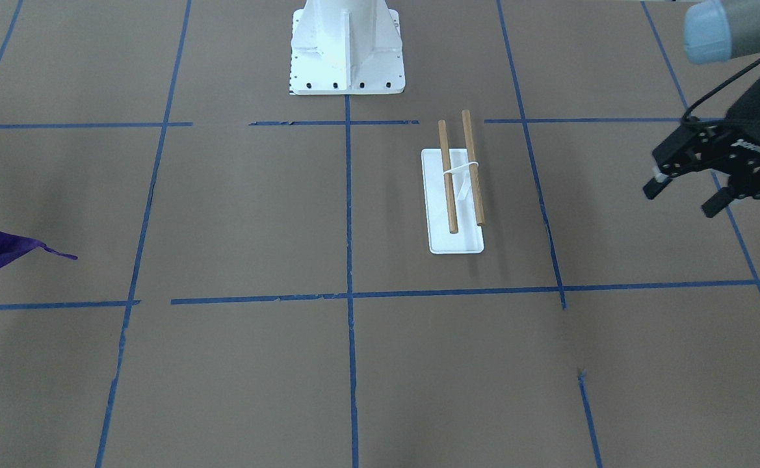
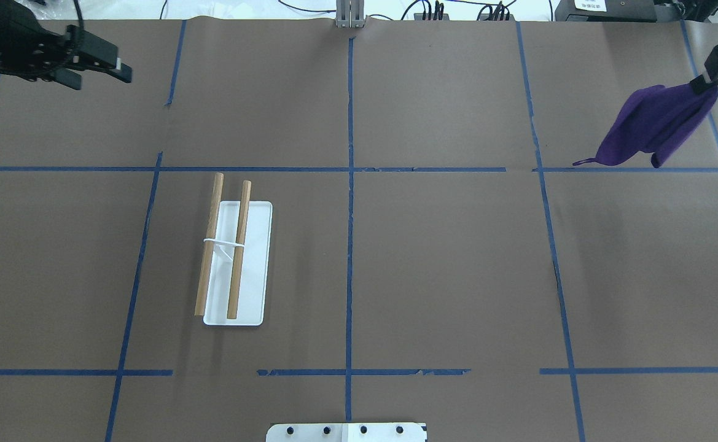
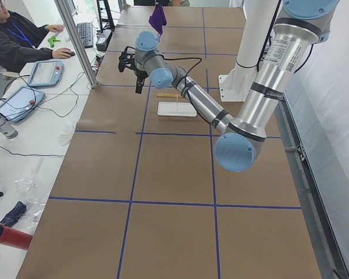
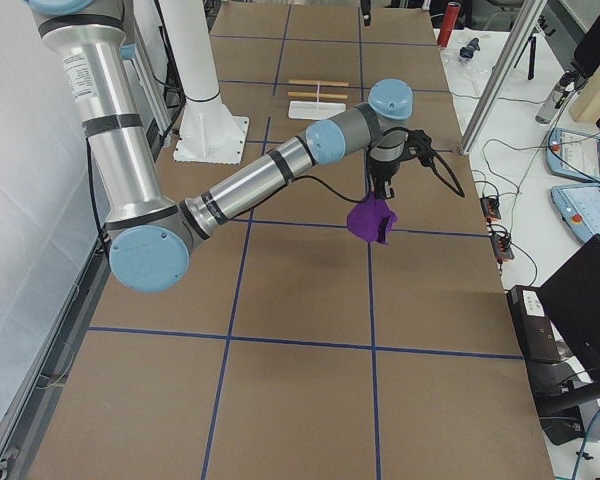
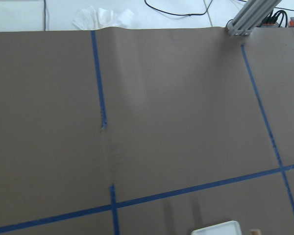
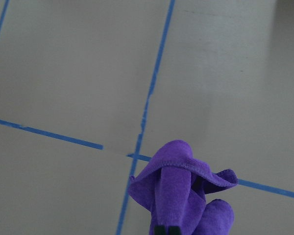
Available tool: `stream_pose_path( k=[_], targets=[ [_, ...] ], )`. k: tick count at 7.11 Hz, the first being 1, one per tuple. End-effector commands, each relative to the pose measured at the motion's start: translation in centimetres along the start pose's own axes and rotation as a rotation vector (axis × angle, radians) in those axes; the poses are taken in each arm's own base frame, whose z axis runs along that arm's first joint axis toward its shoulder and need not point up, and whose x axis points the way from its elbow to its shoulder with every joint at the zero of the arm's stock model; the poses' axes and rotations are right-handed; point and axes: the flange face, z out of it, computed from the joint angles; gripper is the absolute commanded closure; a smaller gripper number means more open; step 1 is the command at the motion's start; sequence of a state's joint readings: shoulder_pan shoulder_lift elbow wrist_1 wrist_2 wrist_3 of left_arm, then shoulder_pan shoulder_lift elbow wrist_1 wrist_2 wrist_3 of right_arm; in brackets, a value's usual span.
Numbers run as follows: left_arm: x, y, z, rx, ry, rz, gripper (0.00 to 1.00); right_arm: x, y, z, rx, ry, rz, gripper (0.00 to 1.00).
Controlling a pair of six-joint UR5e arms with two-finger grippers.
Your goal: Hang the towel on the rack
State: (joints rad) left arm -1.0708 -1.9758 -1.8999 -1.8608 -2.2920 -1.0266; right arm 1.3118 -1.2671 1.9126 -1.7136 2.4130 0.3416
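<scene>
The rack (image 2: 236, 258) has a flat white base and two wooden dowels; it stands on the table's left half and also shows in the front view (image 1: 458, 195). The purple towel (image 2: 653, 126) hangs in the air at the far right, pinched at one corner by my right gripper (image 2: 707, 80), which is shut on it. The right wrist view shows the towel (image 6: 186, 196) bunched just below the fingertips. My left gripper (image 2: 97, 73) is open and empty, held high at the far left, well behind the rack; it also shows in the front view (image 1: 682, 198).
The white robot pedestal (image 1: 347, 49) is bolted at the table's near edge, between the arms. Blue tape lines grid the brown table. Operators' desks with tablets and cables run along the far side (image 3: 41, 75).
</scene>
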Motion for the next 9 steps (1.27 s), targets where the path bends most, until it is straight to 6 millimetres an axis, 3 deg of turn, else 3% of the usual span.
stream_pose_path(
  k=[1, 4, 5, 7, 9],
  targets=[
    [8.3, 3.9, 4.0, -0.069, 0.061, -0.191, 0.0, -7.3, -0.3, 0.1, 0.005, -0.051, 0.004, 1.0],
    [15.7, 5.8, 5.1, -0.138, 0.128, -0.428, 0.0, -13.0, 0.8, 2.1, 0.07, -0.167, -0.127, 1.0],
    [16.7, 6.0, 5.2, -0.15, 0.154, -0.503, 0.0, -15.0, 1.2, 2.1, 0.091, -0.217, -0.087, 1.0],
    [19.5, 7.0, 8.8, -0.118, 0.196, -0.577, 0.0, -20.5, 1.4, 2.5, 0.102, -0.3, -0.076, 1.0],
    [22.4, 8.3, 10.1, -0.151, 0.203, -0.631, 0.0, -25.2, 1.6, 2.1, 0.103, -0.351, -0.128, 1.0]
  ],
)
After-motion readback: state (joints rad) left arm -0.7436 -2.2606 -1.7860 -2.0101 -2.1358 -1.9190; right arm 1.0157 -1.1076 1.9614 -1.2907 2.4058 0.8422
